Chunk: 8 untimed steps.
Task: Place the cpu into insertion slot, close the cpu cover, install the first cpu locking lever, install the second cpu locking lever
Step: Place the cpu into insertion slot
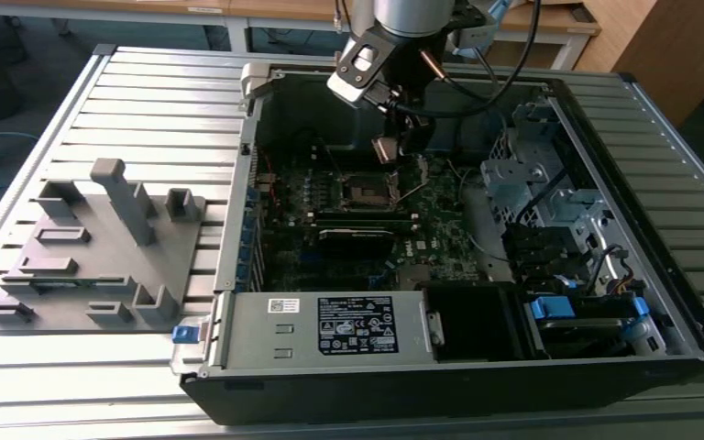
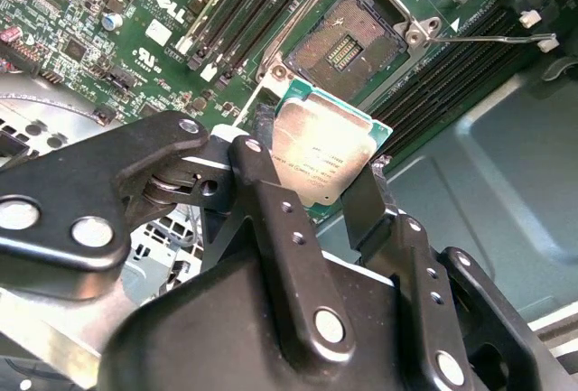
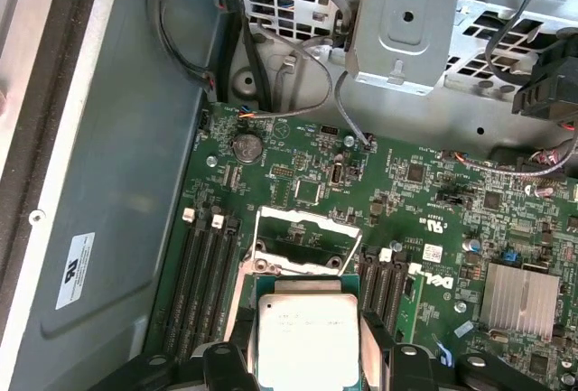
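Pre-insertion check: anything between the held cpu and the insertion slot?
Nothing visible. The gripper holds the cpu by its edges above the motherboard. The insertion slot lies open with bare contacts, and the locking lever juts clear to one side.

In the exterior view I see the open computer case on a slatted table, a grey moulded fixture at its nine o'clock, the power supply at six o'clock inside.
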Each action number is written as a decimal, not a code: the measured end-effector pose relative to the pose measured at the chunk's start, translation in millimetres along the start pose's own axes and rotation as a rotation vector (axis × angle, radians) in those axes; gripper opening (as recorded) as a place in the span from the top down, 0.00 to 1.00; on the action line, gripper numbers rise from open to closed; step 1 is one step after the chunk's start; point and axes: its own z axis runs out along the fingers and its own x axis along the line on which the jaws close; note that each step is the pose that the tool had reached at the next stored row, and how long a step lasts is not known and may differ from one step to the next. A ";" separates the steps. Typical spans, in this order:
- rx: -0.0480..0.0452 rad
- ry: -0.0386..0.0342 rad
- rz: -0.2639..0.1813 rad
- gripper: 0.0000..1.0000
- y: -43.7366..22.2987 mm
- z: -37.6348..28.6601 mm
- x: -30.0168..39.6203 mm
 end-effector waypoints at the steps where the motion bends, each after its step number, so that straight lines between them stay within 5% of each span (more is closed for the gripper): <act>1: 0.0000 0.0000 0.000 0.46 0.0 0.0 0.0; 8: 0.0000 -0.0001 0.000 0.46 0.0 0.1 0.0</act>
